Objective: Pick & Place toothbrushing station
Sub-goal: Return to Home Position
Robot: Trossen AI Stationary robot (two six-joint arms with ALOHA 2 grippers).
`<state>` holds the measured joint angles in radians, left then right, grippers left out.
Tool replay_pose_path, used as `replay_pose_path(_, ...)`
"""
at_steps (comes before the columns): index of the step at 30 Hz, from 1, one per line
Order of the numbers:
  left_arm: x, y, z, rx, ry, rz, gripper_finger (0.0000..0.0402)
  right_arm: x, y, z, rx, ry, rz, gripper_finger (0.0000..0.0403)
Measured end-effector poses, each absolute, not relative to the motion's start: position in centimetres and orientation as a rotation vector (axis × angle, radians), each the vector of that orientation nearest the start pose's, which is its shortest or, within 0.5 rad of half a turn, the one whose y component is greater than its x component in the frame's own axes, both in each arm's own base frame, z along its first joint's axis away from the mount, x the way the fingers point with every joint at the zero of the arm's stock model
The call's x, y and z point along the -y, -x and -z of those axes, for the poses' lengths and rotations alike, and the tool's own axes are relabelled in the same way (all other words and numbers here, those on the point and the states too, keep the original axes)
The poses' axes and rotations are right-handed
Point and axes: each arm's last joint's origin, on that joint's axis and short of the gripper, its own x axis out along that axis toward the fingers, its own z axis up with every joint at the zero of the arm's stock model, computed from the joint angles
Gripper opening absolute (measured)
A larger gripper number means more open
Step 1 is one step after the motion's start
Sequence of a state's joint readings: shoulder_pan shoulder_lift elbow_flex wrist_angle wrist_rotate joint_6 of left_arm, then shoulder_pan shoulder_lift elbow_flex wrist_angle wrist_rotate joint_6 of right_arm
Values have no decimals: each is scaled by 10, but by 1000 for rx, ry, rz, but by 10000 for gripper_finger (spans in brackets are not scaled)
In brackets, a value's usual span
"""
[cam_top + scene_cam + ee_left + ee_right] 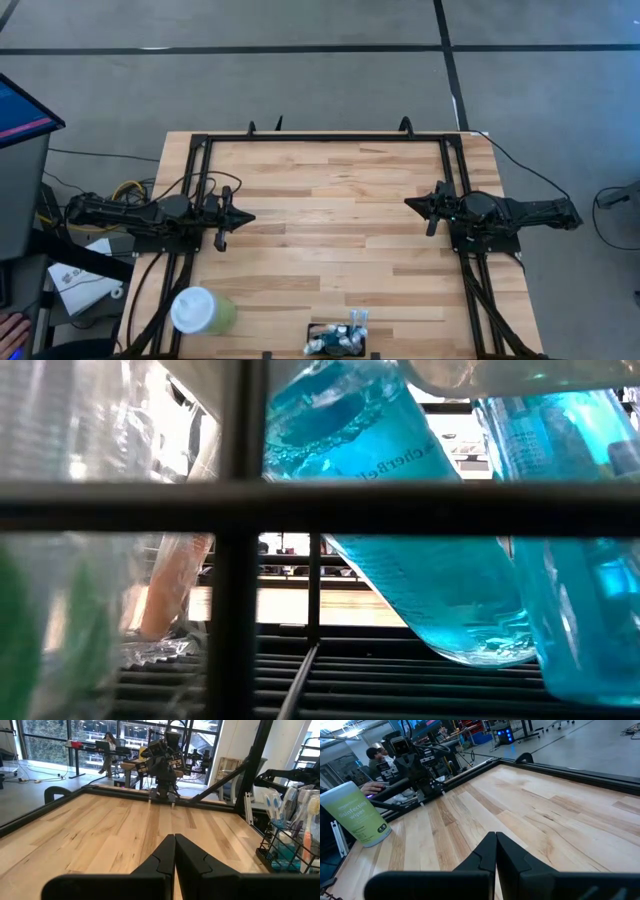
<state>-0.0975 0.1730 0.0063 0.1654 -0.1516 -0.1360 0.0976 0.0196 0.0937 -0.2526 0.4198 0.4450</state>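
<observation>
My left gripper (pixel 175 839) and right gripper (pixel 496 836) are black. The plank wooden table (pixel 330 250) is pale, streaky tan; the small wire organizer (pixel 267 860) is black.

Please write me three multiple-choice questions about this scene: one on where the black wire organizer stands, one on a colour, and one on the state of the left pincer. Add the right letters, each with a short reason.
1. Where does the black wire organizer stand on the table?
A. In the middle, between the arms
B. At the edge shown at the bottom of the high view
C. Against the right arm's base

2. What colour is the lid of the green canister?
A. Red
B. White
C. Black

3. In what state is the left pincer?
A. Wide open
B. Shut on a toothbrush
C. Shut and empty

Answers:
1 B: the high view shows it at that edge, to the right of the canister.
2 B: seen from above, the round top is white.
3 C: the left wrist view shows it closed, with nothing held in it.
</observation>
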Motion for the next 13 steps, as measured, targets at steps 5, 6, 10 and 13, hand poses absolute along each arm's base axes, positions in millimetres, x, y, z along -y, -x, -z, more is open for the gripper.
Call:
replay_pose_path(5, 6, -108, -167, 2, 136, -54, 2, 3, -89, -170, -99, -394, 354, 0)
replay_pose_path(6, 6, -108, -167, 2, 136, -54, 2, 3, -89, -170, -99, -394, 354, 0)
replay_pose_path(10, 6, -108, -167, 2, 136, -54, 2, 3, -89, -170, -99, -394, 354, 0)
replay_pose_path(13, 6, -108, -167, 2, 136, -54, 2, 3, -89, -170, -99, -394, 354, 0)
